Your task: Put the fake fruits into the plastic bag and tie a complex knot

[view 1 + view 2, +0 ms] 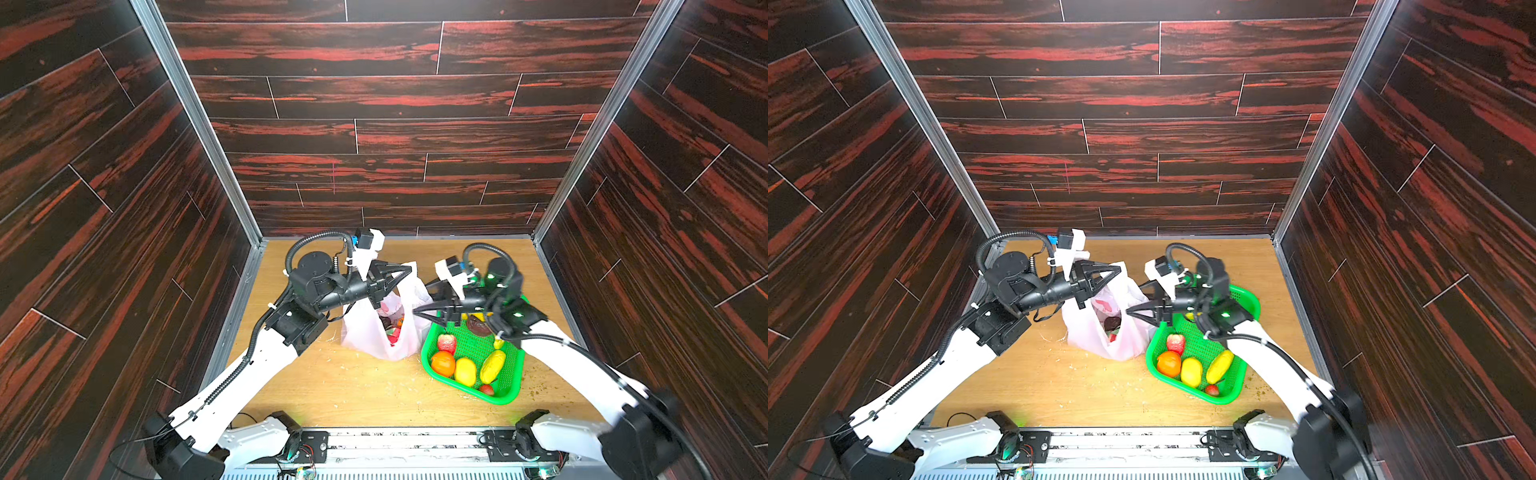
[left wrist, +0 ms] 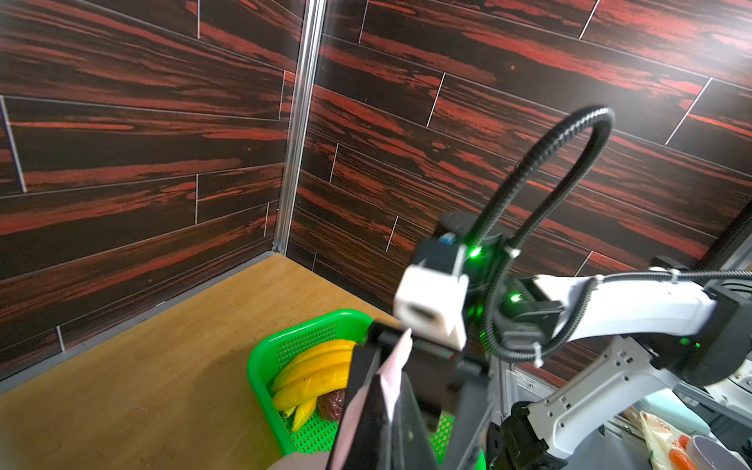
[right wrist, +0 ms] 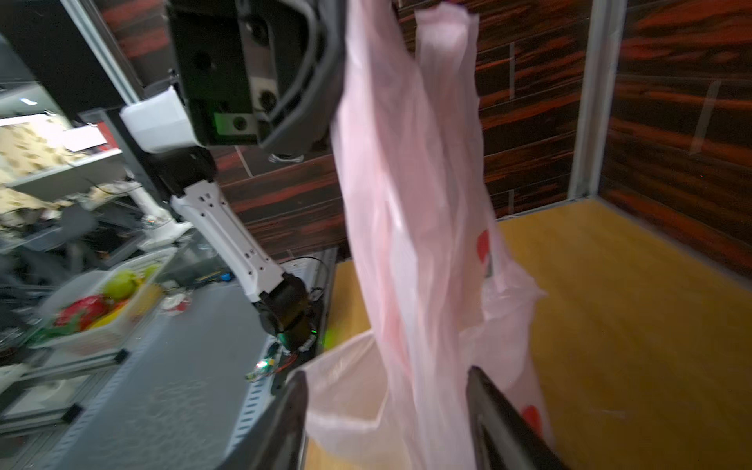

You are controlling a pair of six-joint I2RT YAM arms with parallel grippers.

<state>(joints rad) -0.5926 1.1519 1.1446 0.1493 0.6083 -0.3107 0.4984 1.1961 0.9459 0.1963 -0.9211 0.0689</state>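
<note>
We find the left gripper [image 1: 405,272] clenched on a strap handle [image 3: 378,122] of the plastic bag [image 1: 365,336], holding that strap raised. The right gripper [image 1: 417,300] stands released, with its jaws spread either side of the hanging strap. The bag rests on the table [image 1: 332,386], just beside the green basket [image 1: 500,401]. Some fake fruits [image 1: 392,330] lie inside the bag and others lie in the basket.

You see a green perforated basket [image 1: 497,401] on the light wooden tabletop [image 1: 353,388], toward the right. Small crumbs [image 1: 536,385] lie scattered nearby; dark red-grained wall panels [image 1: 374,124] surround the tabletop.
</note>
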